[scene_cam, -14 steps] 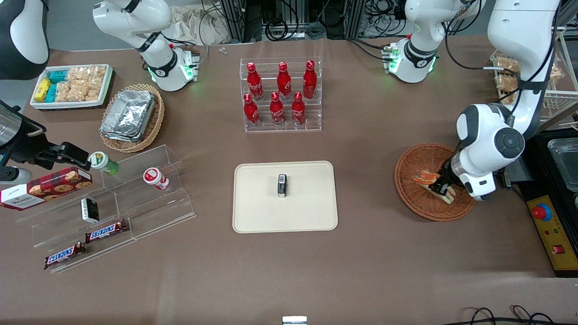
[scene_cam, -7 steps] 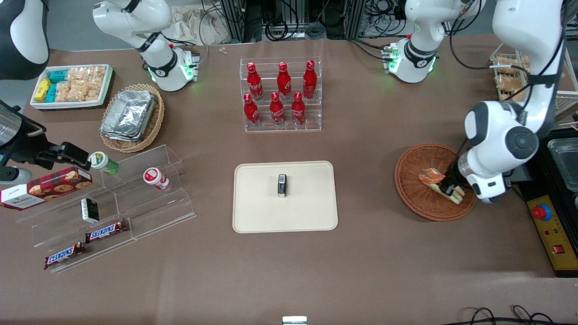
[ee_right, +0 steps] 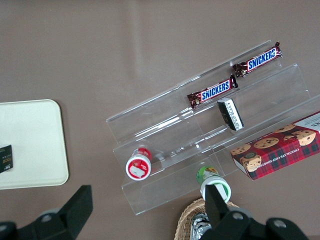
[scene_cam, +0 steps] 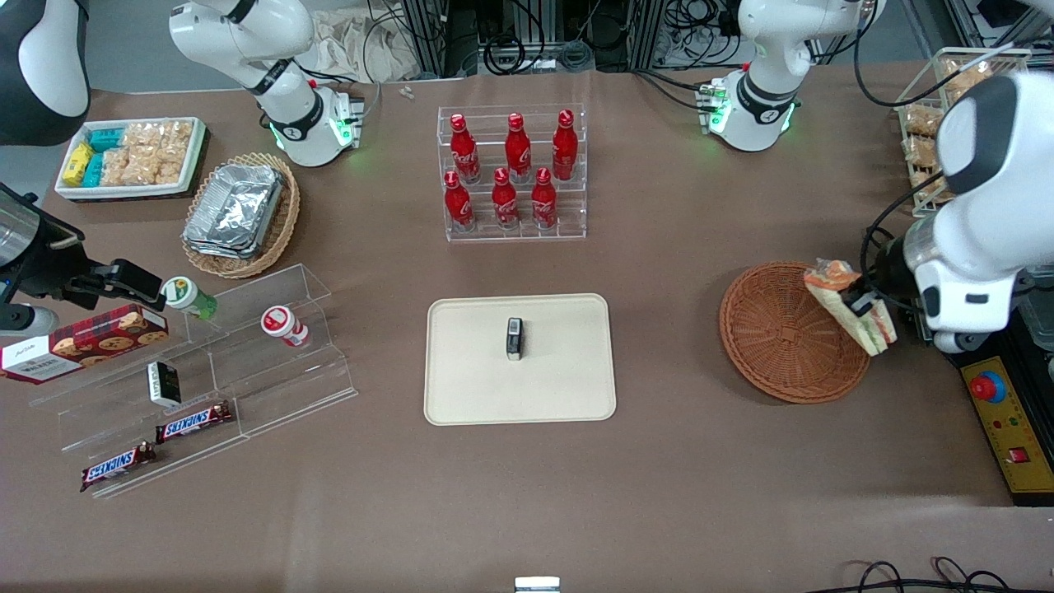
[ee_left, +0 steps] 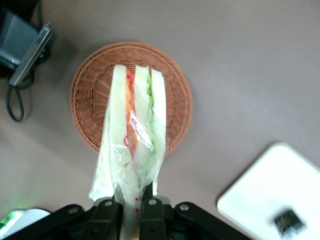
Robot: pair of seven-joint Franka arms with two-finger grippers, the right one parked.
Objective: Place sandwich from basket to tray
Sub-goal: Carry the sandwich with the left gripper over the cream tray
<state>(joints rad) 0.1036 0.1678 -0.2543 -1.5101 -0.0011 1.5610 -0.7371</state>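
My left gripper (scene_cam: 865, 306) is shut on the sandwich (scene_cam: 848, 309), a plastic-wrapped wedge with orange and green filling. It holds the sandwich in the air above the rim of the round reddish-brown basket (scene_cam: 778, 333) at the working arm's end of the table. In the left wrist view the sandwich (ee_left: 134, 135) hangs from my gripper (ee_left: 131, 206) over the basket (ee_left: 90, 90), which has nothing in it. The cream tray (scene_cam: 478, 387) lies at the table's middle; its corner shows in the left wrist view (ee_left: 255, 200).
A small black packet (scene_cam: 514, 338) lies on the tray. A clear rack of red bottles (scene_cam: 512, 173) stands farther from the front camera than the tray. A control box with a red button (scene_cam: 1000, 412) lies beside the basket. A wire rack of snacks (scene_cam: 930, 123) stands near the working arm.
My gripper has lifted the sandwich out of the basket and moved it up and outward toward the basket's rim. The basket now has nothing in it.
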